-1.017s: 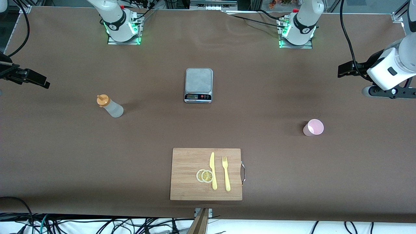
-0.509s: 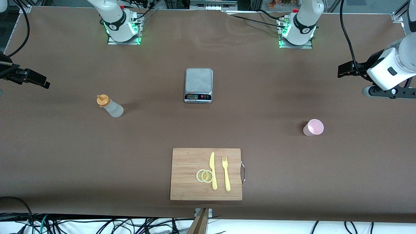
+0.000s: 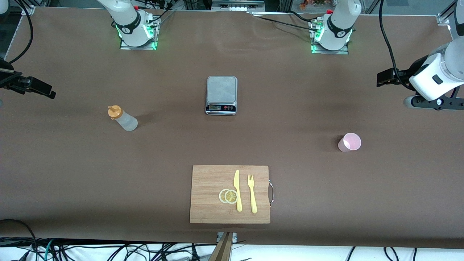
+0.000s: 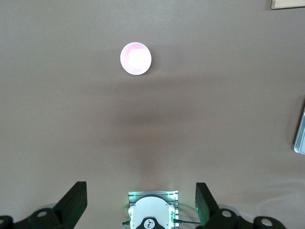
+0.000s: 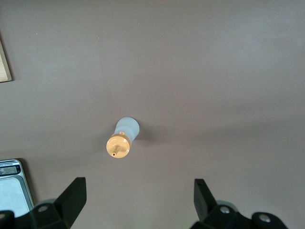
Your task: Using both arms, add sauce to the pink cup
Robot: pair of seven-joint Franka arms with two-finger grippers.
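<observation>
2 claws, both spread wide and empty, touching nothing. Left claw (image 4: 141, 198) hangs high over the bare brown counter (image 3: 72, 170) at the left arm's end; its wrist view looks straight down, with the 2 black fingers (image 4: 76, 195) well apart. Right claw (image 5: 138, 198) hangs high over the right arm's end of the counter, fingers (image 5: 74, 193) likewise set wide.

Sauce bottle (image 3: 123, 118) stands upright on the counter toward the right arm's end, orange cap up, frosted body; also seen from above in the right wrist view (image 5: 122, 140), well clear of that claw. Pink cup (image 3: 349, 142) stands upright, mouth up, toward the left arm's end, slightly nearer the front camera than the bottle; the left wrist view shows it from above (image 4: 136, 58).

Between them, mid-counter: 1 kitchen scale (image 3: 221, 95). Nearer the camera, 1 wooden cutting board (image 3: 208, 181) carrying 2 lemon slices (image 3: 228, 196), 1 yellow knife (image 3: 237, 190) and 1 yellow fork (image 3: 252, 193).
</observation>
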